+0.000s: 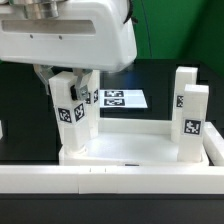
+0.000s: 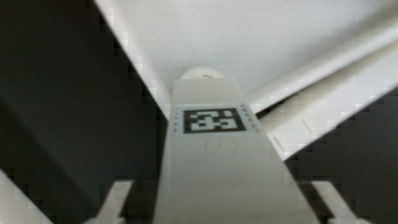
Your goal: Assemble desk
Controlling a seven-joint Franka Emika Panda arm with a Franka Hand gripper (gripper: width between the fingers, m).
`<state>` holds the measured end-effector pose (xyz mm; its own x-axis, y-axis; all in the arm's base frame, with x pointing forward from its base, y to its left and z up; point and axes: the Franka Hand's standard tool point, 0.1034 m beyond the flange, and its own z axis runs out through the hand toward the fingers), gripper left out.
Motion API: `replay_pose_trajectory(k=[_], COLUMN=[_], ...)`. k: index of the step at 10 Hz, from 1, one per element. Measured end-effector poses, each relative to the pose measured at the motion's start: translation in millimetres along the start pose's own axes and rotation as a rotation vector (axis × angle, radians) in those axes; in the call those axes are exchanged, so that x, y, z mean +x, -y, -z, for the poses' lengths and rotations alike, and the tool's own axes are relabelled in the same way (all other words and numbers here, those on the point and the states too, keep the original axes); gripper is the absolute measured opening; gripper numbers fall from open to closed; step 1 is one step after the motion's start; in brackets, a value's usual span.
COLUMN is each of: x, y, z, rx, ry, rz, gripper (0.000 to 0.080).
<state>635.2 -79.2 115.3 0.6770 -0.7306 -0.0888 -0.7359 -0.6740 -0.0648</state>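
Gripping is hard to confirm: the gripper [image 2: 212, 205] is showing only as two pale fingers [image 2: 114, 205] at either side of a white leg [image 2: 214, 150], and they are standing narrow, close along its flanks, though whether the pads are actually pressing on it I cannot tell. In the exterior view the gripper [image 1: 73, 72] is mostly hiding under the arm's big white housing [image 1: 62, 35], sitting right at the top of that same leg [image 1: 72, 112].

Running straight out from between the fingers, the leg is carrying a black-and-white square marker [image 2: 215, 120] on the face turned to the wrist camera. It is standing upright with its foot at the corner of the white tray-like tabletop [image 1: 135, 146], the corner on the exterior view's left. A second upright post [image 1: 88, 105] is standing behind it, apart from it.

Farther from the gripper, across the tray toward the exterior view's right, two more legs are standing upright: a near one [image 1: 193, 122] with a marker on its front, and another [image 1: 185, 92] just behind it.

Beyond the tray, the marker board [image 1: 122, 99] is lying flat on the black table [image 1: 30, 120]. Closest to the exterior camera, a long white rail [image 1: 110, 183] is running along the tray's front edge
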Motion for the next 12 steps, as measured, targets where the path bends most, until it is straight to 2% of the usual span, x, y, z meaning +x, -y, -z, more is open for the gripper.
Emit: replay_pose_trajectory(k=[1, 2, 4, 8, 9, 10, 11, 12], x=[-2.7, -2.0, -5.1, -18.4, -17.9, -18.1, -18.0, -15.0], y=[6.3, 9.5, 9.9, 23.3, 23.1, 23.2, 23.1, 19.4], z=[-1.5, -2.9, -4.6, -9.0, -9.1, -9.3, -9.4, -8.5], rx=[0.019, 0.071, 0.106, 0.105, 0.108, 0.107, 0.106, 0.097], ry=[-0.014, -0.022, -0.038, -0.02, -0.018, -0.021, -0.021, -0.037], rz=[-0.154, -0.33, -0.634, -0.916, -0.92, -0.875, -0.87, -0.682], gripper=[0.0288, 0.0288, 0.0292, 0.0294, 0.0375, 0.0509, 0.0509, 0.0624])
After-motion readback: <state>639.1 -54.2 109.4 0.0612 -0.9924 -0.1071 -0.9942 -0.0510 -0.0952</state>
